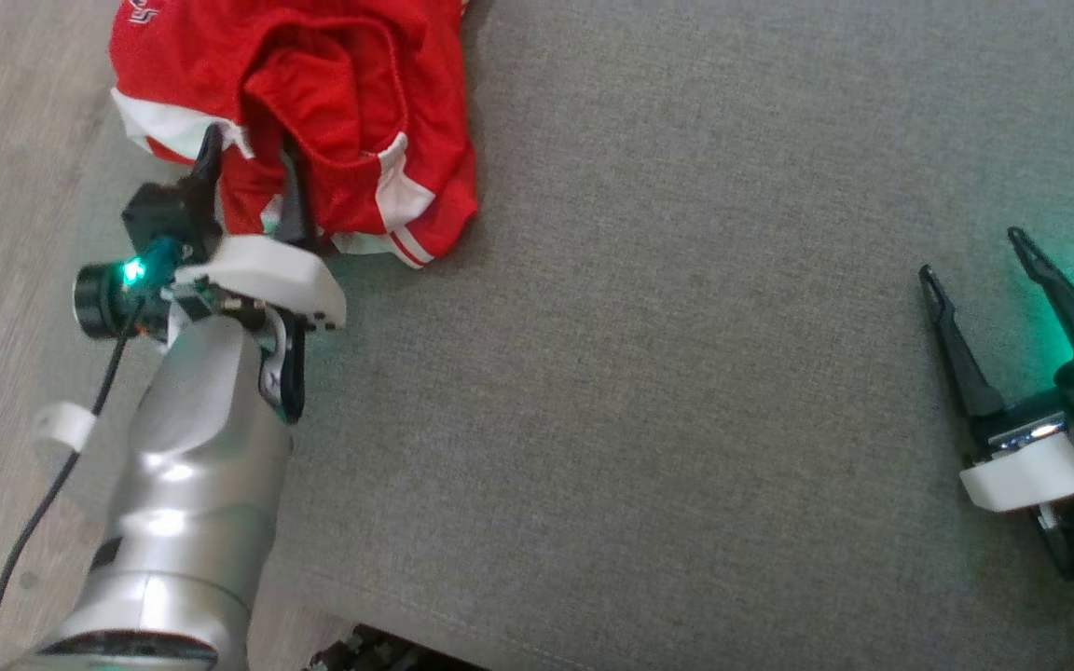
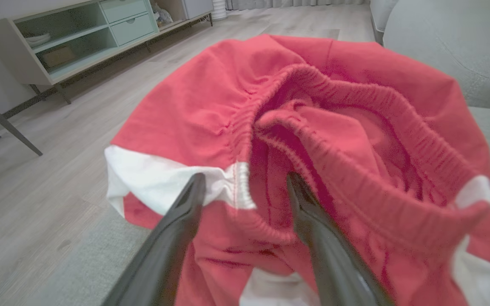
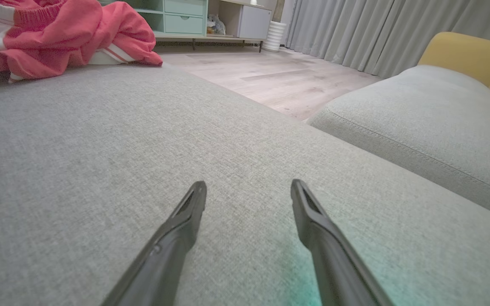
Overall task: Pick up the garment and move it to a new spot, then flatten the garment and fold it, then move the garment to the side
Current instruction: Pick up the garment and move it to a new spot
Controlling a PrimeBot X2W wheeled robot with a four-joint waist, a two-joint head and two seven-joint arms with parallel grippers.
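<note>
We saw the red shorts lying crumpled in the upper left of the head view, on a corner of the grey sofa cushion. The left end effector was wide open at their near edge, one finger on each side of the elastic waistband, not closed on it. The right end effector, also wide open and empty, was at the right edge over bare cushion.

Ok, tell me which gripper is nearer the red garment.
Left. The left gripper is right at the red garment, with its open fingers either side of the bunched waistband. The right gripper, also open, is far off across the grey cushion.
</note>
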